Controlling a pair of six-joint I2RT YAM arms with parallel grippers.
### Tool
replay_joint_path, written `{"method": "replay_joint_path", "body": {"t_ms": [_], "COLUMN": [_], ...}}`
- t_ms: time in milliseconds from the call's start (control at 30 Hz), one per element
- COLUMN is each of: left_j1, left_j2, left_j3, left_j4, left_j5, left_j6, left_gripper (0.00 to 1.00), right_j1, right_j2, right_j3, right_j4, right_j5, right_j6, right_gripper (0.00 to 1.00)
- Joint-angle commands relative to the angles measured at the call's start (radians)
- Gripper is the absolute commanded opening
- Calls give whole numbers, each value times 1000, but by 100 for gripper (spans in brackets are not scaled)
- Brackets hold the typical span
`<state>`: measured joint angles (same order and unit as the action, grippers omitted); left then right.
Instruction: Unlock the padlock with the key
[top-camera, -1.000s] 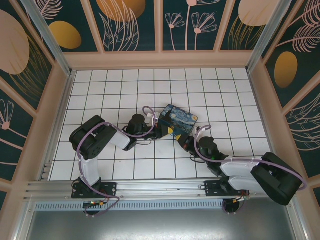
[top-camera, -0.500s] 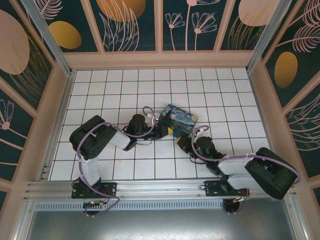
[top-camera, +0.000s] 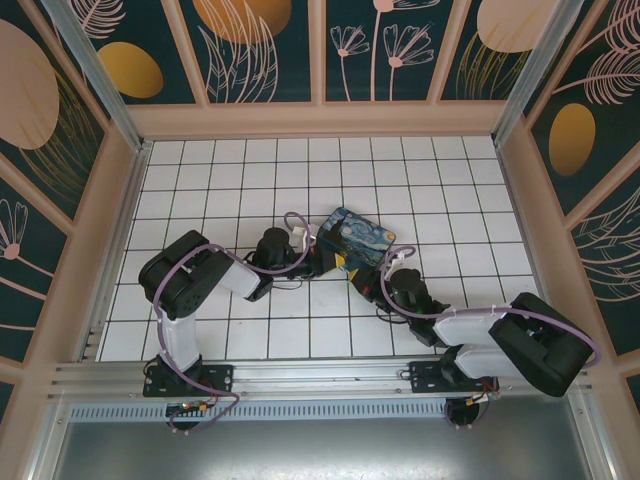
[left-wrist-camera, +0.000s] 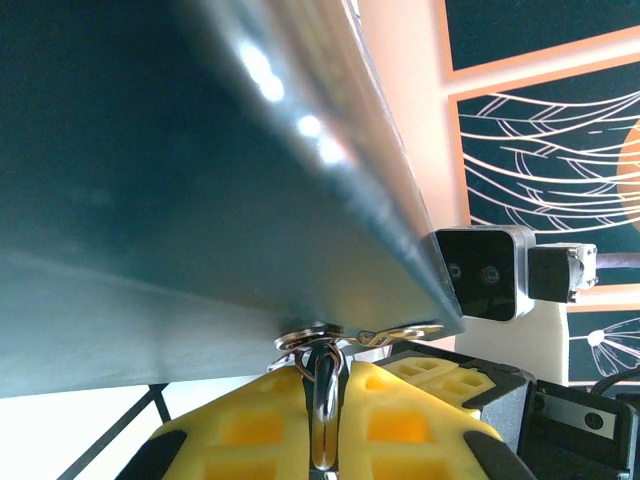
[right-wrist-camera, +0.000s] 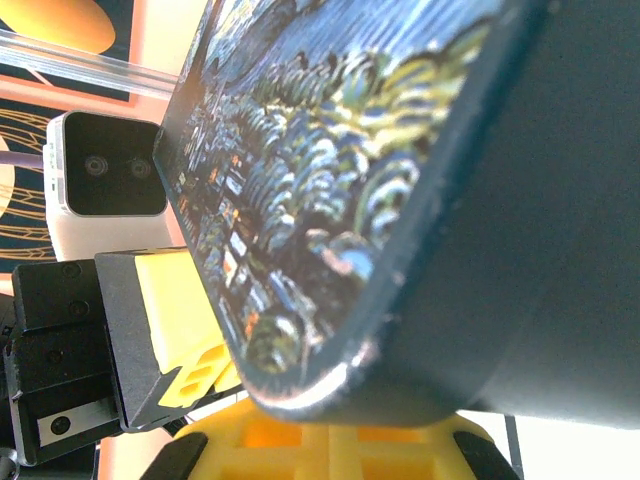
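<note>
With the left fingers (left-wrist-camera: 240, 425) pinching a metal loop (left-wrist-camera: 322, 420) at the tin box (top-camera: 360, 240) edge and the right fingers (right-wrist-camera: 300, 440) pressed together beside it, a misaligned pull may tip the box.

Lab test booth; tiled floor (top-camera: 250, 180); floral panels (top-camera: 250, 50)

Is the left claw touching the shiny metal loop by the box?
Touching. Left wrist view: the metal loop sits pinched between the left gripper's yellow fingers.

My pads (left-wrist-camera: 450, 420) are yellow. The tin box (right-wrist-camera: 330, 170) swirls blue, black and yellow. The metal loop (left-wrist-camera: 322, 410) looks silvery, I think. The floor tiles (top-camera: 250, 170) are white with dark lines.
</note>
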<state>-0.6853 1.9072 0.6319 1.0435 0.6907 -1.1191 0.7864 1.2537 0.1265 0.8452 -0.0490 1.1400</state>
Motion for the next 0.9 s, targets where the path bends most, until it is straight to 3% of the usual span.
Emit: {"method": "replay_joint_path", "body": {"t_ms": [0, 500, 767, 867], "left_j1": [-1, -1, -3, -3], "left_j2": [-16, -25, -18, -35], "left_j3": [9, 5, -42, -44], "left_j4": [41, 52, 265, 266], "left_j5": [12, 18, 29, 24], "left_j6": [21, 5, -249, -288], "left_gripper": [0, 0, 0, 0], "right_j1": [-8, -21, -13, -12], "right_j2": [-1, 8, 22, 4], "right_j3": [31, 40, -6, -9], "right_j4": [25, 55, 236, 244], "right_j5": [6, 14, 15, 20], "right_j6": [-6, -5, -38, -49], "right_gripper": [0, 0, 0, 0]}}
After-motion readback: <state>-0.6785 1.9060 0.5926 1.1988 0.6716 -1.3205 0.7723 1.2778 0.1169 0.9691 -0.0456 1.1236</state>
